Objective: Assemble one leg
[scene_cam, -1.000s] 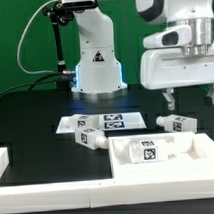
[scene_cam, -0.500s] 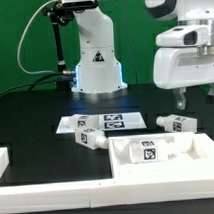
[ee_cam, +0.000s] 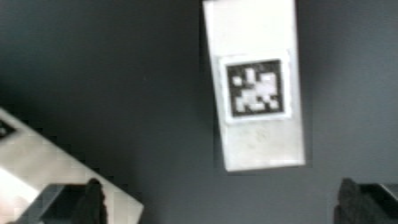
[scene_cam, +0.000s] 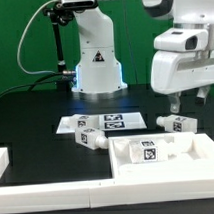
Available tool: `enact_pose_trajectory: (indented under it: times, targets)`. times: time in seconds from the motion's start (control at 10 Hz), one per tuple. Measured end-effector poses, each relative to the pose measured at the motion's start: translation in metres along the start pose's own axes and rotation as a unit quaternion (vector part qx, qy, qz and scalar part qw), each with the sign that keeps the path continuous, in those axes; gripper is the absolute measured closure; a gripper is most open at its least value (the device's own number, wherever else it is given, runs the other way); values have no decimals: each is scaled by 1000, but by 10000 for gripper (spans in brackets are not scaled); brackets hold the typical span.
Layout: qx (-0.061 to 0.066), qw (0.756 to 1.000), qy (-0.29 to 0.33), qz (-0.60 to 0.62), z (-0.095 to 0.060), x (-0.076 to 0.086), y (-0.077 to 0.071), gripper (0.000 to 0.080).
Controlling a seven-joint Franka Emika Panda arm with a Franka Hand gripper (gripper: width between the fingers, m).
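The leg (scene_cam: 179,122) is a short white peg with a black-and-white tag, lying on the black table at the exterior view's right. My gripper (scene_cam: 193,100) hangs just above it, open and empty, not touching it. In the wrist view the leg (ee_cam: 254,85) lies lengthwise ahead of the gripper (ee_cam: 222,205), and its dark fingertips (ee_cam: 71,205) stand wide apart at the frame's edge.
The large white rimmed panel (scene_cam: 192,164) lies in front, with another peg (scene_cam: 149,151) in it; its corner shows in the wrist view (ee_cam: 32,160). A third peg (scene_cam: 89,139) lies by the marker board (scene_cam: 106,122). A white part (scene_cam: 2,159) sits at the left edge. The robot base (scene_cam: 97,67) stands behind.
The gripper has turned, over the leg, and come down slightly. The parts on the table have not moved.
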State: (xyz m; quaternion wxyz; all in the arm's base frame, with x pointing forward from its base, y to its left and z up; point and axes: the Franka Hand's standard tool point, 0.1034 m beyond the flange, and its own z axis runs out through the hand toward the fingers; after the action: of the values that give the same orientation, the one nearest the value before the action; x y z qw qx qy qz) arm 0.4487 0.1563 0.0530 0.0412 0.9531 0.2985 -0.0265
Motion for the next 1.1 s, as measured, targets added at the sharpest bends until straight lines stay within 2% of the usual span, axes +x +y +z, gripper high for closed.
enact_pose_trajectory:
  times: [0.1, 0.2, 0.4, 0.5, 0.6, 0.7, 0.8, 0.9, 1.0, 1.1]
  targets:
    - [-9, 997, -72, -6, 0, -3, -5, 150]
    - [-20, 993, -114, -11, 0, 5, -3, 150]
    - [-26, 981, -187, 38, -1, 7, 4, 150]
    - [-29, 978, -202, 34, 0, 8, 5, 150]
    - [-30, 968, -248, 36, -1, 0, 5, 150]
    - [-31, 956, -289, 38, 1, -1, 7, 150]
    - [-39, 936, -343, 62, 4, -5, 2, 150]
    - [-47, 919, -386, 65, 9, -1, -8, 150]
    - [-52, 924, -376, 52, 11, 11, -17, 150]
    - [-50, 924, -376, 54, 10, 9, -15, 150]
